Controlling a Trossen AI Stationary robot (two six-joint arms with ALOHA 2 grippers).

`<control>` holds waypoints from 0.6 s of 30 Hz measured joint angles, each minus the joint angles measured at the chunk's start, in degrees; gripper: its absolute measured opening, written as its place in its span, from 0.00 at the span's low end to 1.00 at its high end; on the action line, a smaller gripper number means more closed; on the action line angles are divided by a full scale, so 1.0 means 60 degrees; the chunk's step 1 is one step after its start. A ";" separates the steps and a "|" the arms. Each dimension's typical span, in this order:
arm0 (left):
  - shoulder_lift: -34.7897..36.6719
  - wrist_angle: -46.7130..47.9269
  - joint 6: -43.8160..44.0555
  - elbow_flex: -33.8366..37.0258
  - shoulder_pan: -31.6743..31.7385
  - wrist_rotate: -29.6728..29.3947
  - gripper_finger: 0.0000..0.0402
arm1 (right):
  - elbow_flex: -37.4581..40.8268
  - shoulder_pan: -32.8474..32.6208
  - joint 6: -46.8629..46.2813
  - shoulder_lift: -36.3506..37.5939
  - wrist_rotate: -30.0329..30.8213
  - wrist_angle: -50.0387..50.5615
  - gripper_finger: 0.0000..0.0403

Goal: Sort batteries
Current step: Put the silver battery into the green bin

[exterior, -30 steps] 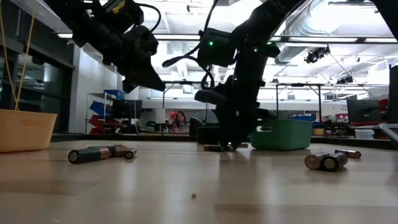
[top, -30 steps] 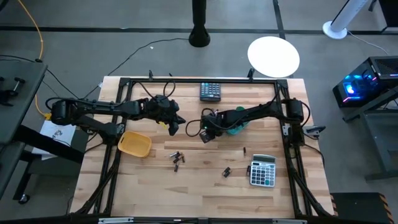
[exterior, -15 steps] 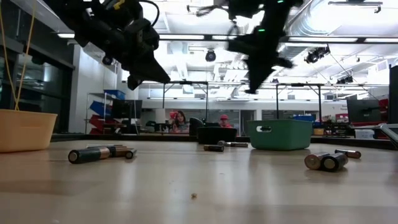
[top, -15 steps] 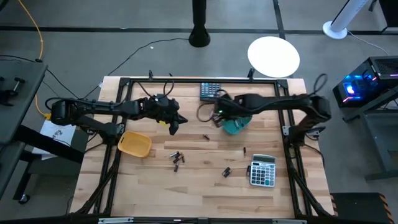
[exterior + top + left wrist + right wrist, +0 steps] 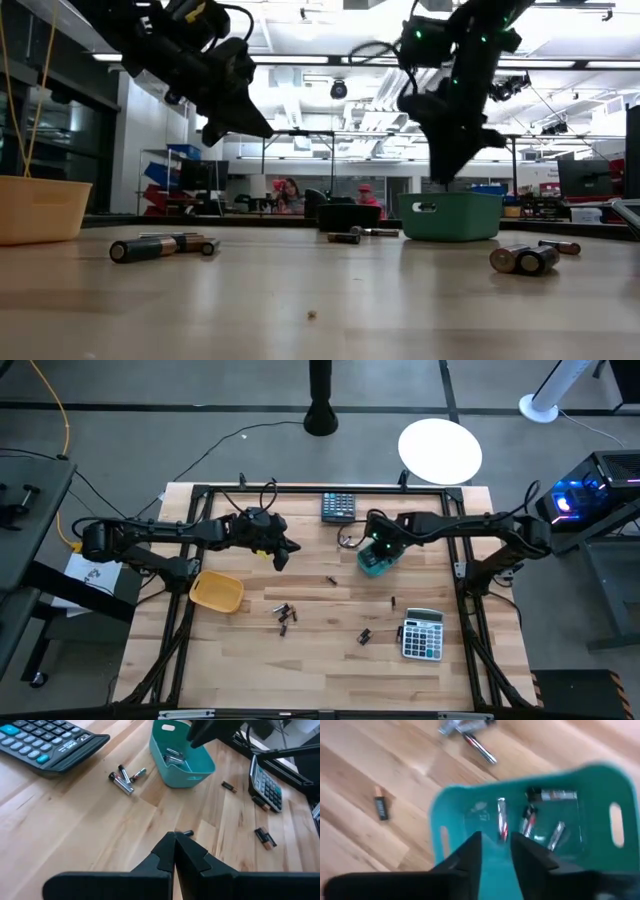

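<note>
Teal tray [image 5: 600, 785] near the bench's far edge holds several batteries [image 5: 551, 795], right gripper [image 5: 496, 851] spread just above it, left gripper [image 5: 174, 851] pressed together mid-bench; descending risks clipping the rim.

Right gripper [image 5: 495, 851] above the teal tray [image 5: 454, 803], its two dark fingers [image 5: 467, 852] parted with a narrow gap. Several batteries [image 5: 552, 795] lie inside the tray. Beyond the tray's far rim, a small cluster of batteries [image 5: 470, 732] lies on the wooden worktop [image 5: 380, 765]; a single dark battery [image 5: 381, 807] lies apart beside the tray.
</note>
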State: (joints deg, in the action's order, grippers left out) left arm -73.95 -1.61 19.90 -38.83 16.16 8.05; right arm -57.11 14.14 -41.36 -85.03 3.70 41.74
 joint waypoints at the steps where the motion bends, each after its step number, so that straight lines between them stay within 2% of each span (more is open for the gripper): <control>1: 0.0000 0.0001 0.0091 0.0000 -0.0004 0.0000 0.00 | -0.0174 0.0020 0.0199 0.0000 0.0059 0.0003 0.28; 6: -0.0004 0.0039 0.0185 0.0000 -0.0007 0.0001 0.00 | -0.1161 0.0309 0.1054 -0.0087 0.0081 -0.0113 0.43; 10: -0.0004 0.0055 0.0331 0.0000 -0.0007 0.0004 0.00 | -0.1676 0.0514 0.1824 -0.0610 -0.0443 -0.0785 0.47; 13: -0.0004 0.0047 0.0339 0.0000 -0.0011 0.0004 0.00 | -0.2192 0.0647 0.2484 -0.1555 -0.0953 -0.0828 0.47; 18: -0.0004 0.0038 0.0339 0.0000 -0.0011 0.0004 0.00 | -0.3452 0.0671 0.4257 -0.3561 -0.0822 -0.0250 0.48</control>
State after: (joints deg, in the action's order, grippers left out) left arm -73.97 -1.38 21.93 -38.83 16.10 8.08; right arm -77.82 18.16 -15.82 -106.40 -1.23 40.24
